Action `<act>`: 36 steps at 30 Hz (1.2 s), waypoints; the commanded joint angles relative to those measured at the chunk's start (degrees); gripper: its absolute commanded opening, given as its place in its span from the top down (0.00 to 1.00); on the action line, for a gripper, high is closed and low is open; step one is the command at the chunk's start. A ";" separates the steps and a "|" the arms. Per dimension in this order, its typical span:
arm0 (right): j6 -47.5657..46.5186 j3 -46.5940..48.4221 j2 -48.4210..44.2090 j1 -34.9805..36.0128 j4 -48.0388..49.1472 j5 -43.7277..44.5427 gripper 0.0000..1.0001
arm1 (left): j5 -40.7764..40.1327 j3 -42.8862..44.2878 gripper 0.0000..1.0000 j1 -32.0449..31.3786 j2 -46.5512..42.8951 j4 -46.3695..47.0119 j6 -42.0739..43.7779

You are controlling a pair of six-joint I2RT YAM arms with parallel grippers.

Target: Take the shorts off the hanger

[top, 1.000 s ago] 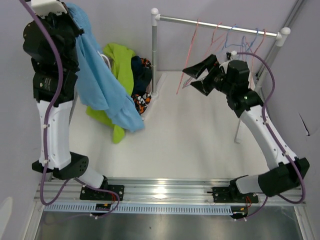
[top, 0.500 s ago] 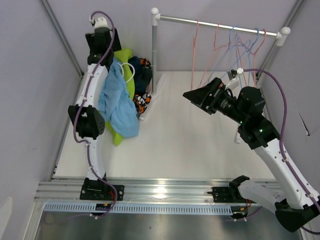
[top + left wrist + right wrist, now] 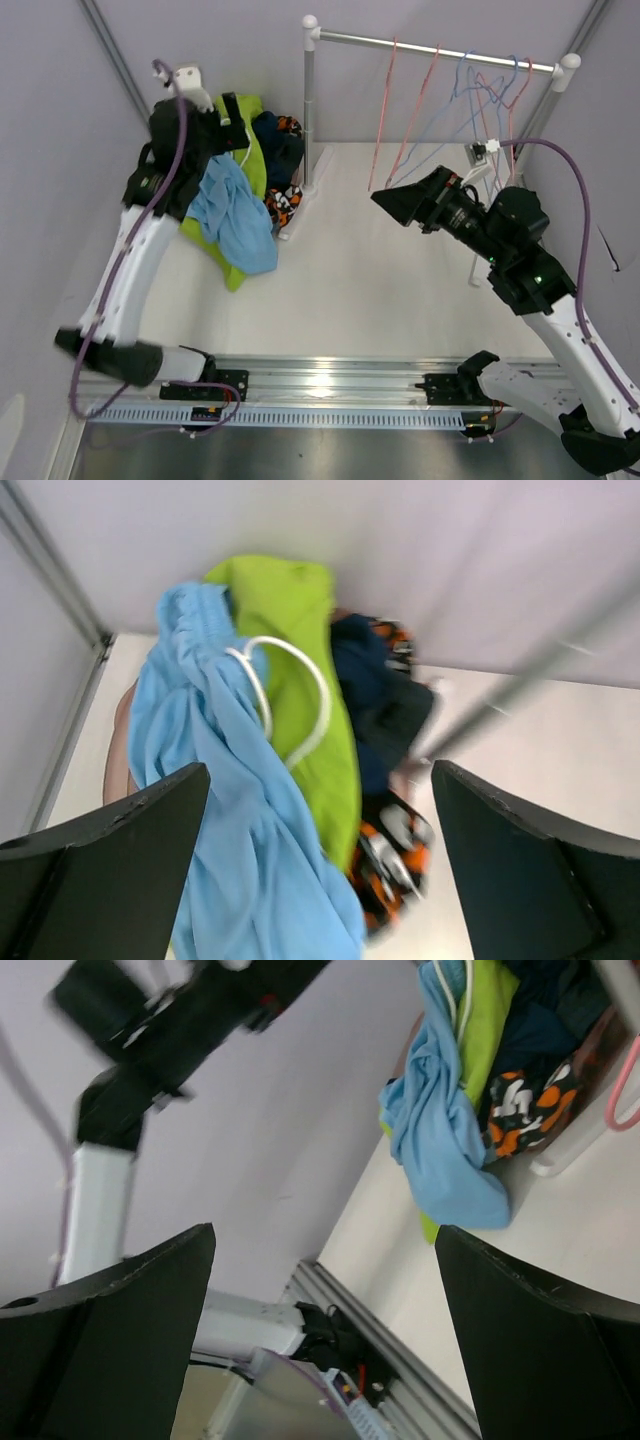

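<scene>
The shorts lie heaped at the table's back left. Light blue shorts (image 3: 238, 212) with a white drawstring (image 3: 290, 695) lie on top of lime green ones (image 3: 247, 128). Dark navy (image 3: 281, 143) and orange-black-white patterned (image 3: 285, 205) shorts lie beside them, against the rack's post. My left gripper (image 3: 222, 122) hangs open well above and in front of the heap, nothing between its fingers (image 3: 105, 865). My right gripper (image 3: 405, 205) is open in mid-air, below and in front of the bare wire hangers (image 3: 470, 95) on the rail. From the right wrist I see the heap (image 3: 440, 1130) far off.
The clothes rack's rail (image 3: 440, 50) spans the back, with its left post (image 3: 309, 110) beside the heap and its right post (image 3: 550, 100) near the right arm. Walls close both sides. A metal rail (image 3: 320, 385) runs along the near edge.
My left gripper opened and let go of the light blue shorts, which dropped onto the heap. The left arm swung down. My right gripper pulled back from the pink hanger.
</scene>
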 commanded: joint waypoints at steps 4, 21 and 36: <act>-13.05 2.58 -7.22 0.77 -9.80 14.95 0.01 | 5.33 -24.76 0.01 -4.15 -27.85 0.04 -3.27; -18.53 -0.84 -14.07 0.86 -13.08 11.44 0.01 | 3.60 -51.59 0.01 -4.24 -63.74 -3.91 -2.48; -23.09 -1.81 -14.34 0.95 -14.23 17.51 0.02 | 0.52 -49.92 0.01 -4.24 -61.02 -5.23 -1.43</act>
